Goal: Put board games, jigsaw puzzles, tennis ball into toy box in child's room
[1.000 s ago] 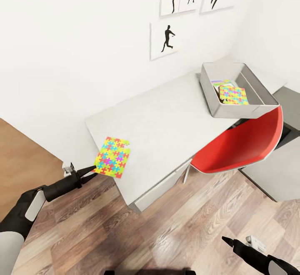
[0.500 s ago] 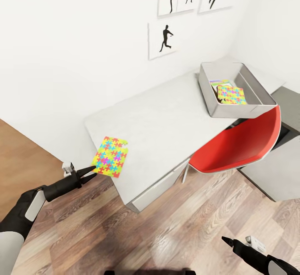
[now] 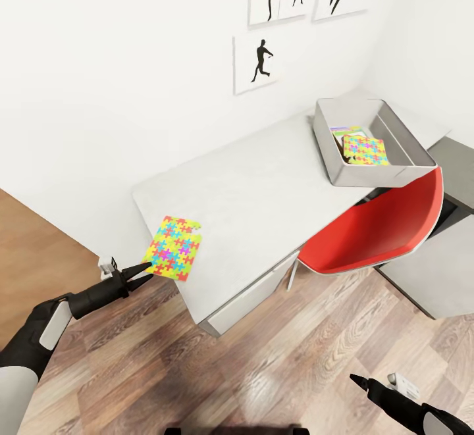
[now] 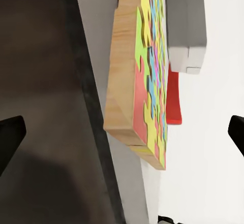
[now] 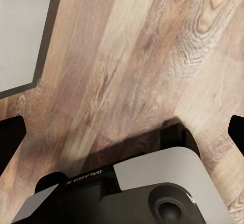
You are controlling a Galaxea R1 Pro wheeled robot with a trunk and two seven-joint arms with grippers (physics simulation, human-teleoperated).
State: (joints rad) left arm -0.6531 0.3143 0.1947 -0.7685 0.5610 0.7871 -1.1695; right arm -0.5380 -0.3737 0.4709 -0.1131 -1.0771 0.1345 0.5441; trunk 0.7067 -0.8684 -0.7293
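The table (image 3: 263, 185) has a smooth, matt grey-white top. The floor (image 3: 276, 369) is grained wood plank, and the jigsaw puzzle (image 4: 145, 76) shows a pale wooden backing.

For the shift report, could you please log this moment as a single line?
left hand: open, at jigsaw puzzle on table corner | right hand: open, over floor | toy box: holds other puzzle
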